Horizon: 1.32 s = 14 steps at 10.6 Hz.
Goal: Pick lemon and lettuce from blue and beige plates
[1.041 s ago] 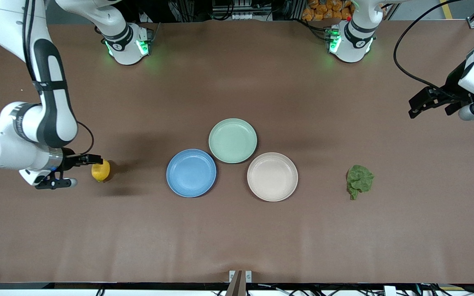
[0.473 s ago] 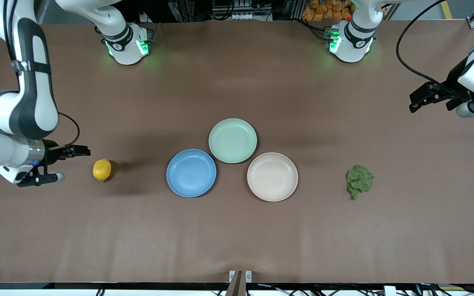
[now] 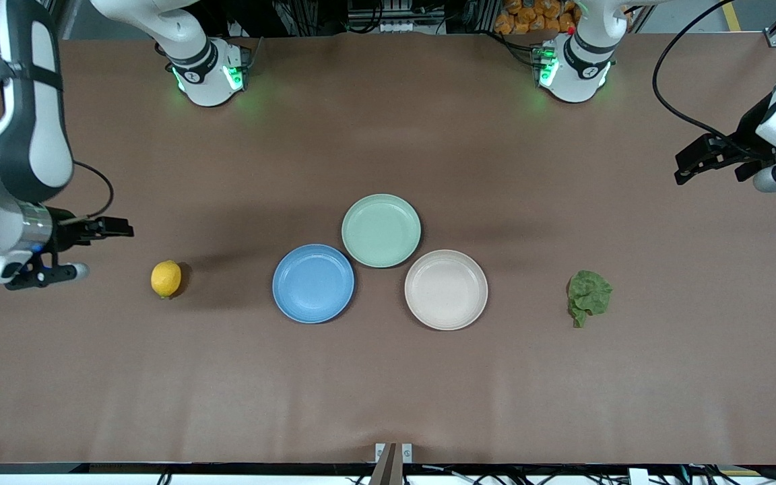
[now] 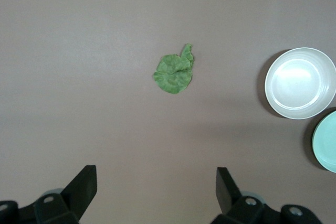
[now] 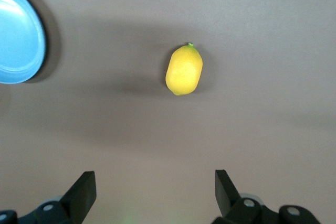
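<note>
The lemon (image 3: 166, 279) (image 5: 184, 70) lies on the bare table toward the right arm's end, beside the empty blue plate (image 3: 313, 283) (image 5: 18, 40). The lettuce (image 3: 588, 296) (image 4: 174, 71) lies on the bare table toward the left arm's end, beside the empty beige plate (image 3: 446, 289) (image 4: 300, 83). My right gripper (image 3: 102, 249) (image 5: 155, 192) is open and empty, up over the table's right-arm end, apart from the lemon. My left gripper (image 3: 694, 162) (image 4: 156, 190) is open and empty, up over the table's left-arm end, apart from the lettuce.
An empty mint-green plate (image 3: 381, 230) (image 4: 325, 142) sits close to the blue and beige plates, farther from the front camera. The arm bases (image 3: 209, 71) (image 3: 573, 67) stand at the table's back edge.
My right gripper has drawn away from the lemon toward the table's end, rising. My left gripper has barely moved. Lemon, lettuce and plates stay put.
</note>
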Motion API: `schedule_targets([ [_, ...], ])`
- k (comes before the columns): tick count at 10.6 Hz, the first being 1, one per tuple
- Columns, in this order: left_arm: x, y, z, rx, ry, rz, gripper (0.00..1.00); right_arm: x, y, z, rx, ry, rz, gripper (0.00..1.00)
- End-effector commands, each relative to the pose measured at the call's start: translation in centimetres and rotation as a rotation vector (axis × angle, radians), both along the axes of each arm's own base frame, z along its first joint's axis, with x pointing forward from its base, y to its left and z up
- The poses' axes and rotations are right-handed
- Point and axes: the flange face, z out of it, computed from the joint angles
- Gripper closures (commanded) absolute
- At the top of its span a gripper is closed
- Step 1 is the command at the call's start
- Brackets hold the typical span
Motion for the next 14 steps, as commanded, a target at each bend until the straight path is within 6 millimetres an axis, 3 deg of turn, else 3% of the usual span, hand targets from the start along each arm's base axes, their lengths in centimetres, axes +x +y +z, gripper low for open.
schedule_targets([
  [1,0.3,1.1,0.6,-0.021,0.006,-0.039,0.0,-0.9,0.6,4.7,-0.002,-0.002,0.037,0.0],
  [4,0.3,1.4,0.6,-0.022,0.006,-0.041,0.0,-0.4,1.4,7.6,-0.018,-0.033,0.056,0.0],
  [7,0.4,2.0,0.4,-0.024,0.011,-0.029,0.0,0.1,3.0,9.1,-0.027,-0.067,0.083,0.0],
  [11,0.1,1.0,0.9,-0.034,0.002,-0.033,0.0,0.3,2.6,8.9,0.005,-0.071,0.087,0.0],
  [14,0.1,0.1,0.9,-0.034,0.001,-0.041,0.0,0.5,3.8,9.0,0.001,-0.082,0.123,0.0],
])
